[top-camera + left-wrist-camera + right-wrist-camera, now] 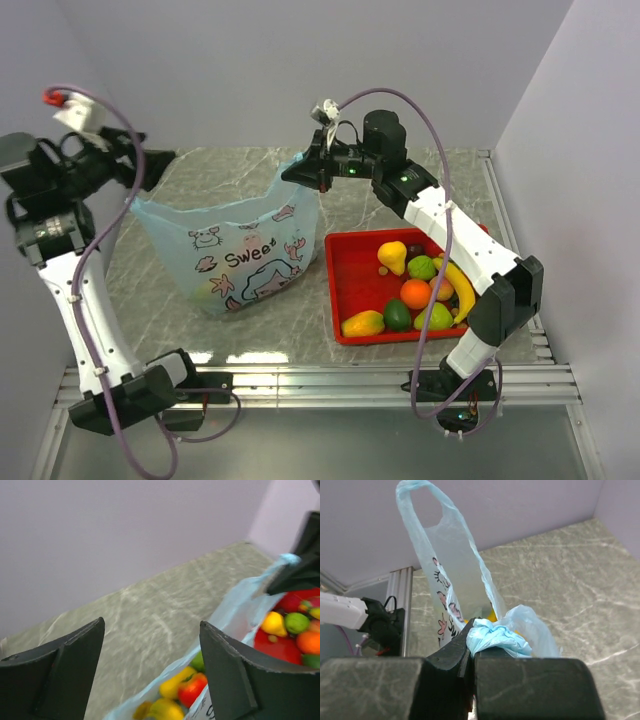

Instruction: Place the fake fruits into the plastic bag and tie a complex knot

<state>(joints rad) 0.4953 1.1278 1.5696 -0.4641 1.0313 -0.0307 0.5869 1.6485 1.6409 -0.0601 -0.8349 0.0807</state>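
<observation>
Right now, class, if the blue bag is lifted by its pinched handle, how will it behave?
Probably floppy: the plastic bag crumples into a wad in the right gripper. It would likely sag and swing, since fake fruits weigh its bottom. Thin film may stretch.

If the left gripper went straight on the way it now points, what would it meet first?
Probably the bare marble table, passing just beside the plastic bag; depth is unclear.
</observation>
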